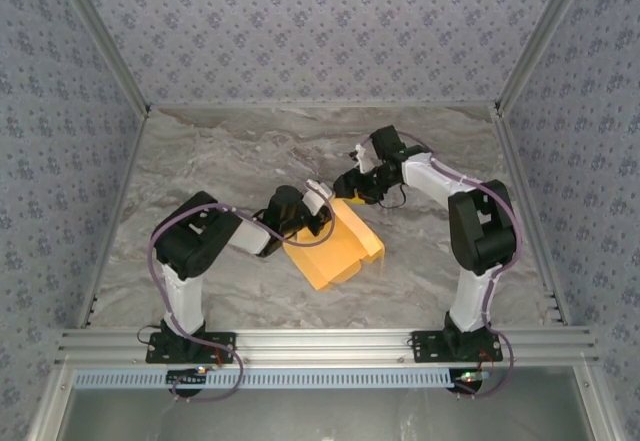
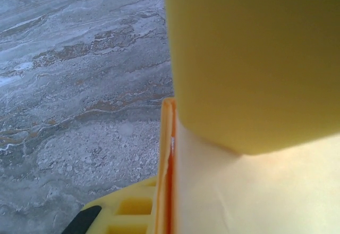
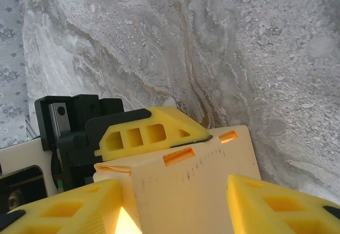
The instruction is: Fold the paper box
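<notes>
Paper box [image 1: 335, 249] lay partly folded on the marble-pattern surface [image 1: 230, 161], midway between both arms, one flap raised.

Left gripper [image 1: 305, 223] sat at the box's upper-left edge, nearly pressed together, pinching a thin wall of the box. In the left wrist view, that wall's orange edge lay against one yellow finger [image 2: 127, 210].

Right gripper [image 1: 350, 189] was at the box's far corner, its fingers [image 3: 69, 207] spread astride a box panel. They did not yet squeeze it. Left gripper's finger [image 3: 149, 133] showed just beyond.
</notes>
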